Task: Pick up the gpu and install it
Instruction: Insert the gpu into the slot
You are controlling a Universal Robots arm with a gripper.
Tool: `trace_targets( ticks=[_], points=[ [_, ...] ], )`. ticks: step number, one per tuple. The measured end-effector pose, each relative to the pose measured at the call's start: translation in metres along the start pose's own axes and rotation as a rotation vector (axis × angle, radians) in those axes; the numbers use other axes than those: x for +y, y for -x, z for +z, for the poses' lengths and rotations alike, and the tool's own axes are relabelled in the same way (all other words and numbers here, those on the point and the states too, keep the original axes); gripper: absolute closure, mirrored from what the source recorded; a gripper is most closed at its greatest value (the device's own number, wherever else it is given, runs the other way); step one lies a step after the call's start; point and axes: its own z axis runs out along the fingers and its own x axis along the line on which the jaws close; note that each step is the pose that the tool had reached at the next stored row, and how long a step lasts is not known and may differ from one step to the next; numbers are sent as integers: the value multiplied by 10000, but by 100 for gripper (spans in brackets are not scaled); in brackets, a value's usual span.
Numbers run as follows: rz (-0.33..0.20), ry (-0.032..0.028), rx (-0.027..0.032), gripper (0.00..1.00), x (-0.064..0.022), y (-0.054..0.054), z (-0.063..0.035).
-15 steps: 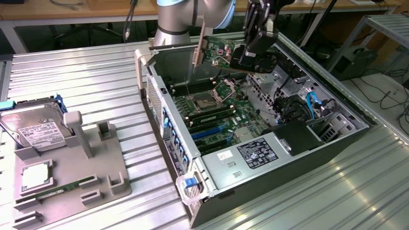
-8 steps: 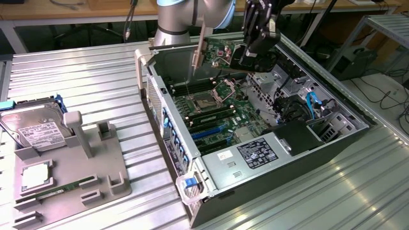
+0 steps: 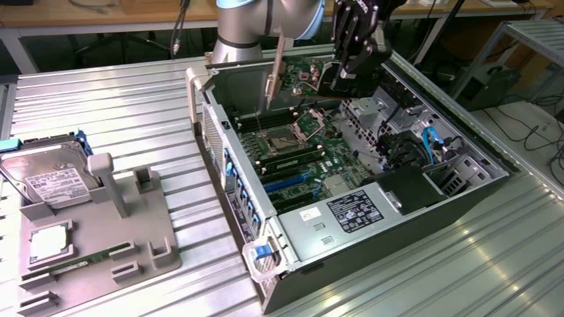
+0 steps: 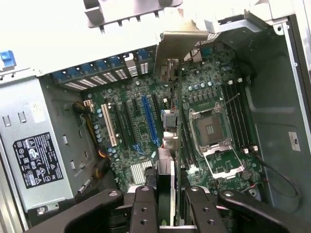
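Holding the gpu (image 3: 304, 76) edge-on above the open case (image 3: 458, 191), the gripper (image 3: 352, 69) is clamped on it; best bet is squaring the card edge over the blue slot (image 4: 149, 121), bracket toward the rear openings.

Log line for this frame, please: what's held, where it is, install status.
hand: shut on gpu | flat green gpu card with silver bracket: lifted, above open grey computer case | green motherboard: blue slot unoccupied | install: not seated

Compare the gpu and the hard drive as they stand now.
The gpu hangs edge-down in the pincer above the open computer case; the hard drive rests in the grey holder outside it. The gpu is green, the hard drive silver, white-labelled.
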Motion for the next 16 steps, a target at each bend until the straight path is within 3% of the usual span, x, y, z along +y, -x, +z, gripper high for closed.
trace_targets(
  ticks=[16],
  points=[
    [-2513, 63, 93, 73, 0, 0, 0]
  ],
)
